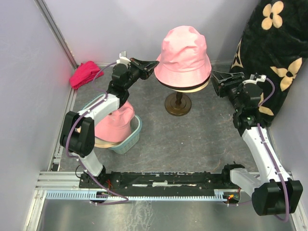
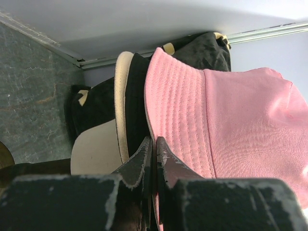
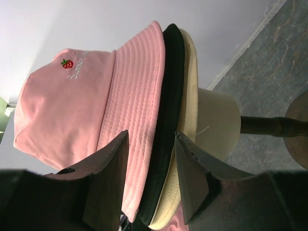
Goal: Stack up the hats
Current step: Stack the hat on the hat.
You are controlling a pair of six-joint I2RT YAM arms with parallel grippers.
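**Containers.** A pale blue basket (image 1: 129, 142) stands on the counter (image 1: 202, 139) at the left. It holds a second pink hat (image 1: 115, 124), crown up, with a beige brim (image 1: 103, 142) showing beneath it.

**Hat stack.** A cream mannequin head (image 3: 216, 120) on a dark stand (image 1: 178, 103) carries three hats. The pink bucket hat (image 1: 184, 55) is on top, the black hat (image 3: 171, 120) is under it, and the beige hat (image 3: 187, 96) is lowest.

**Claws.** The left claw (image 2: 154, 142) is closed, pinching the left brim edge of the pink bucket hat. The right claw (image 3: 151, 137) is partly open at the right side of the stack and grips nothing. In the right wrist view the stacked brims lie between its fingers.

**Surroundings.** The counter is mottled grey, with pale lavender walls (image 1: 29, 72) around it. A magenta-red cloth bundle (image 1: 84, 73) lies in the far left corner. Black fabric with cream flowers (image 1: 279, 43) hangs at the far right.
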